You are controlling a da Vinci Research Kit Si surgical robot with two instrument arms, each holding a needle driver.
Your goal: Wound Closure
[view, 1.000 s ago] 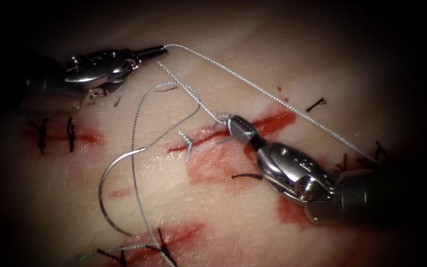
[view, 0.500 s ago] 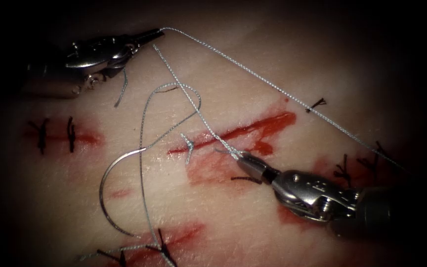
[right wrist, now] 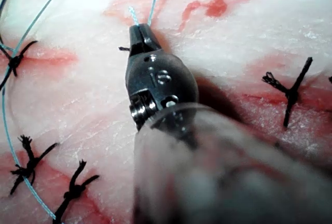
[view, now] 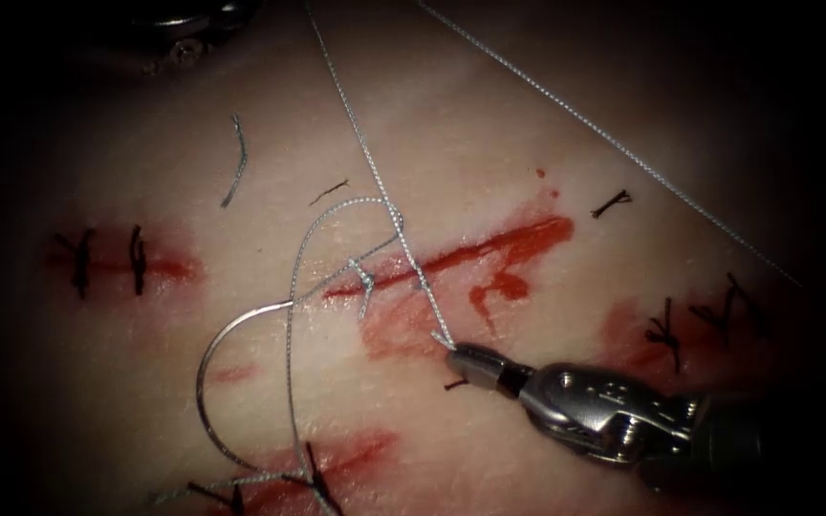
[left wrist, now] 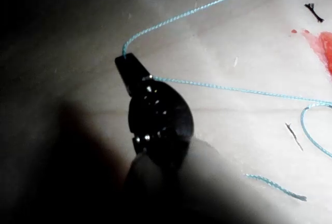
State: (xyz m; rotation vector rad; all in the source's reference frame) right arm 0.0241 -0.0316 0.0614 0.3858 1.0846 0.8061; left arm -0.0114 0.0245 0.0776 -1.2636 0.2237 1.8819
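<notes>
Right tool (view: 461,355): we find it at the lower right of the endoscope frame, below the cut; its jaws are closed on the thread (view: 375,182) near a short free end; the right wrist view (right wrist: 140,31) shows the same pinch, with the strand leaving the tips.
Left tool (left wrist: 124,60): we read its jaws as clamped on the thread in the left wrist view, two strands leaving the tip; in the endoscope view its body (view: 184,19) sits at the upper left edge, well apart from the cut.
Thread: taut in a near-straight line from the right tool's tips up to the top edge, crossing the cut; a second strand runs from the top edge down to the right; a slack loop lies just left of the crossing.
Needle (view: 212,368): held by neither tool; it rests on the tissue (view: 489,143) at the lower left, below the cut, not in the tissue as far as we can see; its curve opens to the right.
Cut (view: 489,247): a red slit across mid-frame, with red fluid (view: 389,334) smeared below it.
Governing relation: we judge the taut strand's long axis to run upper left to lower right, across the cut, the two tools at its opposite ends; the right tool is far nearer the cut and the needle.
Other: dark stitches (view: 136,258) at mid-left; a cut end of thread (view: 234,174) at the upper left.
</notes>
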